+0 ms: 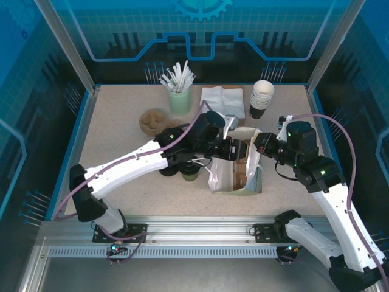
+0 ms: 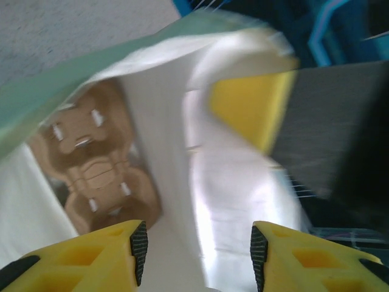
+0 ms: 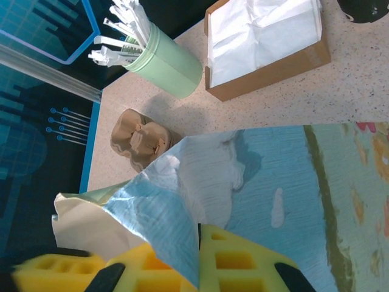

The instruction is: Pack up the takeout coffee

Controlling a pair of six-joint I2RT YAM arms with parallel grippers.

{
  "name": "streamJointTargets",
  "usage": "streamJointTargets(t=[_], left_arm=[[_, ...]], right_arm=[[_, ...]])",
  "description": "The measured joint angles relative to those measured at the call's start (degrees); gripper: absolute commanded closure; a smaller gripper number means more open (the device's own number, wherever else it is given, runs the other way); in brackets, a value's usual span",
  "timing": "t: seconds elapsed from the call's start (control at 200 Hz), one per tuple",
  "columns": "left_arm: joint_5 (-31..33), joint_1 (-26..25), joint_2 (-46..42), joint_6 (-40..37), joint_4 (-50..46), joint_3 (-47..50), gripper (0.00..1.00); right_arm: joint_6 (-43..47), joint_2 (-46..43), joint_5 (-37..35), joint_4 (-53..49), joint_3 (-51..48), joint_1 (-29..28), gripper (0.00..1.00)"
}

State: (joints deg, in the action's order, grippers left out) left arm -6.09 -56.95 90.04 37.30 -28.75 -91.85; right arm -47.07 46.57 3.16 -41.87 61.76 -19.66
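Observation:
The takeout coffee (image 1: 189,174), a small olive-green cup with a dark top, stands on the table left of the paper bag (image 1: 216,177), partly under my left forearm. The bag stands open, and a brown cardboard carrier (image 1: 242,173) (image 2: 91,164) lies inside it. My left gripper (image 1: 234,149) (image 2: 197,249) is open at the bag's mouth, with nothing between its fingers and the bag's white inner wall (image 2: 231,182) in front of it. My right gripper (image 1: 260,146) (image 3: 197,243) is shut on the bag's right rim (image 3: 176,213), holding it up.
A pale green tumbler of white sticks (image 1: 180,97) (image 3: 167,61), a box of napkins (image 1: 222,100) (image 3: 267,42) and stacked white cups (image 1: 261,96) line the back. Brown cardboard carriers (image 1: 153,120) (image 3: 141,137) sit at back left. A round black thing (image 1: 169,169) lies beside the coffee.

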Motion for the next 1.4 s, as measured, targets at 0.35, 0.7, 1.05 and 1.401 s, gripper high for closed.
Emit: streamJointTargets(t=[0.35,0.7,1.05,1.401], left_arm=[[-1.6,0.0,-13.0,-4.1,4.7,4.3,0.44],[2.8,2.4,-18.2,-8.5,3.1,8.6,0.42],[6.0,5.1,-19.1,-9.2,0.4,8.8,0.42],[9.6,7.0,-19.1,-8.7,-2.4,11.9,0.41]], right_arm=[[6.3,-7.6,8.4,6.4,-7.0,3.6,1.00],[9.9,-9.4,16.5,8.5,-7.8,4.8,1.00],[6.3,-4.7,17.0,7.9,-8.5,5.8,1.00],[1.8,6.3,16.8,2.0,-2.7,12.4,0.98]])
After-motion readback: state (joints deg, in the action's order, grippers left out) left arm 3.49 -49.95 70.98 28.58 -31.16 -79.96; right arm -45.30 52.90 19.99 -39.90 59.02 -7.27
